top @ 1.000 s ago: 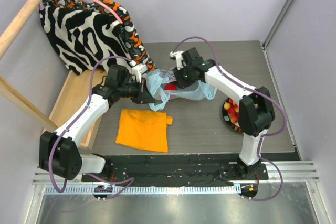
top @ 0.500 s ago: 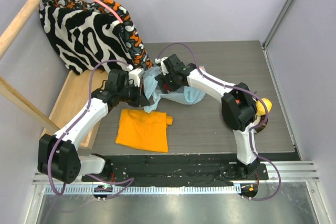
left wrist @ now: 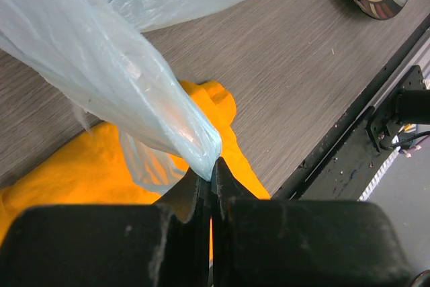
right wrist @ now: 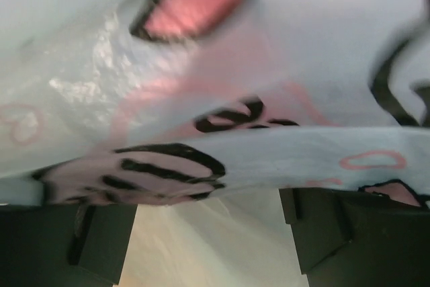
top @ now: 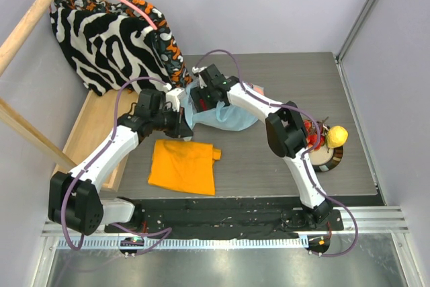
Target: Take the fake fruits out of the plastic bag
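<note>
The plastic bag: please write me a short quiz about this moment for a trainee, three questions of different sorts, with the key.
1. True or false: the left gripper pinches a fold of the plastic bag.
2. In the left wrist view, what lies on the table under the pinched fold? A. an orange cloth B. a white towel C. a sheet of paper
3. Fill in the missing word: the right gripper, close against the bag's pink print, has its jaws ____ (open or shut).

Key: 1 true; 2 A; 3 open.
</note>
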Tool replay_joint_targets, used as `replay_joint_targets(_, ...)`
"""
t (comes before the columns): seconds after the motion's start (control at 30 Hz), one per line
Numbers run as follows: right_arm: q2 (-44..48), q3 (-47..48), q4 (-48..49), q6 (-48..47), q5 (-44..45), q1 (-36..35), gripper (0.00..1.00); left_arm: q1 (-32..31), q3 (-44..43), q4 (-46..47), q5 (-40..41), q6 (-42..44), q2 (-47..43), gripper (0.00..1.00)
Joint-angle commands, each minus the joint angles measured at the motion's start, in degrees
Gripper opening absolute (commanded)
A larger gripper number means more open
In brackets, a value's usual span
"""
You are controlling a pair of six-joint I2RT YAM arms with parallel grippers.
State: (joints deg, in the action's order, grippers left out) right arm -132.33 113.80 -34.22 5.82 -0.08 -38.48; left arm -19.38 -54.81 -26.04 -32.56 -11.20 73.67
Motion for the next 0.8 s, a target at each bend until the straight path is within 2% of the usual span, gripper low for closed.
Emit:
replay_joint_targets(0.0,-3.09,7.56,2.66,1.56,-1.07,-0.72,0.83,0.22,-1.09,0.47,-2.07,1.27,-0.46,0.00)
replay_joint_targets(0.03,-3.89,8.45,2.75,1.21,-0.63,-0.72,0.81,0.30,-1.18,0.38,-2.25,1.27,-0.54,0.00)
replay_joint_targets(0.07,-4.77,9.33,2.93,0.34,-0.28,-0.63,0.69,0.22,-1.27,0.12,-2.34,1.36,-0.54,0.00)
replay_joint_targets(0.17,-5.92,12.05,3.28,-1.51,-0.71,-0.63,0.46,0.22,-1.44,0.11,-2.34,1.53,-0.46,0.00)
replay_joint_targets(0.27,-4.26,12.42,3.11,-3.27,-2.29,-0.63,0.31,0.22,-1.71,0.20,-1.55,1.88,-0.54,0.00)
replay_joint_targets(0.53,6.99,0.82,2.31,-5.47,-7.56,-0.55,0.13,0.30,-1.88,2.22,-0.93,1.62,0.77,0.00)
replay_joint_targets(0.63,11.65,-4.80,2.14,-7.14,-8.27,-0.63,0.03,0.30,-1.53,2.40,-0.58,1.62,0.42,0.00)
replay_joint_targets(0.77,17.19,-12.88,1.96,-8.63,-9.85,-0.63,0.01,0.30,-0.48,2.57,-0.75,1.62,-0.19,0.00)
